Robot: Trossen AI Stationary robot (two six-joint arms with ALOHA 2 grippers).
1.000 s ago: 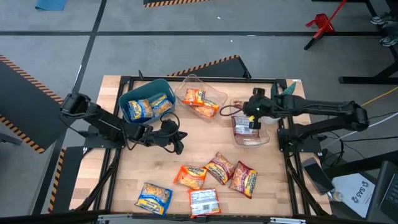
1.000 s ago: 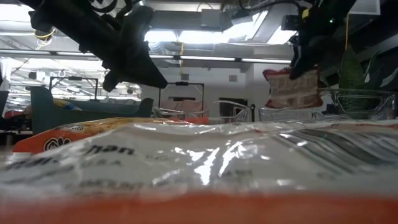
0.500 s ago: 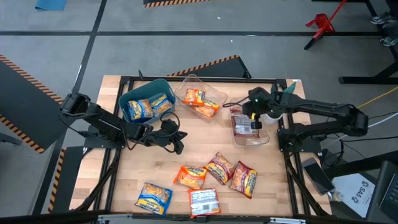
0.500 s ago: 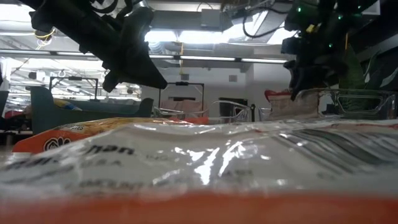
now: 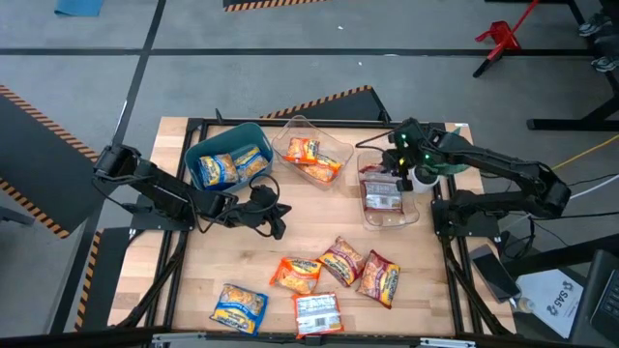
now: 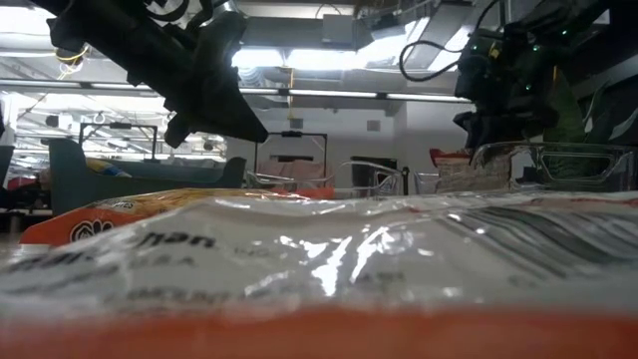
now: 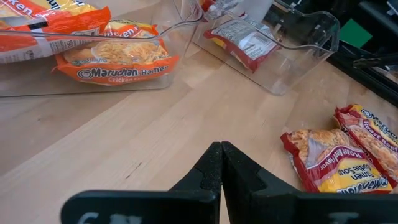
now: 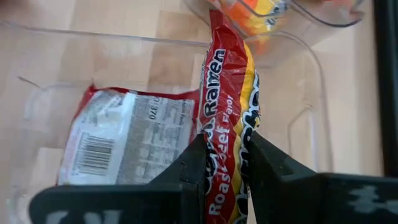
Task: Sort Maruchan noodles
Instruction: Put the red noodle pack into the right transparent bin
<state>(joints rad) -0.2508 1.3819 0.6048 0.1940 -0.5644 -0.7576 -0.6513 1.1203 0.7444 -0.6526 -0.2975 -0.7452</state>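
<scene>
Over the clear container (image 5: 390,205) at the table's right side, your right gripper (image 8: 227,163) is pinching a red packet (image 8: 229,118) edge-on, above one already lying inside (image 8: 124,143). If you are releasing from here, it may catch the container's wall and tip out. The held packet is reading "Ramen" and "Roast Beef". Your left gripper (image 7: 221,163) is waiting closed and empty mid-table, facing an orange "Maruchan Ramen" packet (image 7: 115,62) in the other container (image 7: 186,18).

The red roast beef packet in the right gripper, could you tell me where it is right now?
The red packet is pinched in the right gripper, over the clear container on the table's right side, above a red packet lying label-up inside.
</scene>
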